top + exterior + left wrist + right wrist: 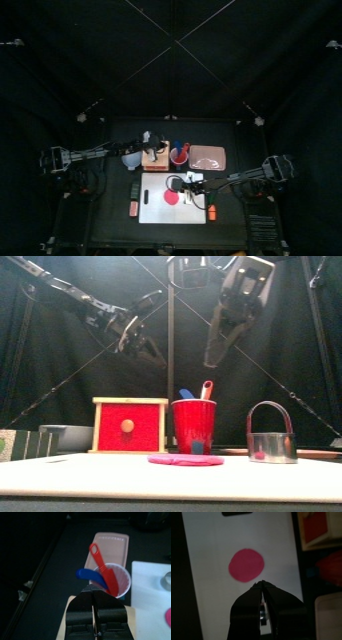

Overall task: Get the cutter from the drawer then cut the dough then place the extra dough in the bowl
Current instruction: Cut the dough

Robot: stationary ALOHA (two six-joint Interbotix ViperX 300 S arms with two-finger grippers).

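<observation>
Cutter point(271, 444) on board point(80, 478), seemingly beside dough point(185, 459)

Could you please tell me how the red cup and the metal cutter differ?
The red cup is red; the metal cutter is silver. The cup holds two toy knives; the cutter carries an arched wire handle. The cup's body is taller than the cutter's. Both stand upright.

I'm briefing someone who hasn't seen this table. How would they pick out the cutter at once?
Start at the white board in the middle of the table. Near its back right corner, to the right of the red cup, stands the cutter. It is a small shiny metal ring with a wire handle arching over it, the only metal thing among red and pink neighbours.
</observation>
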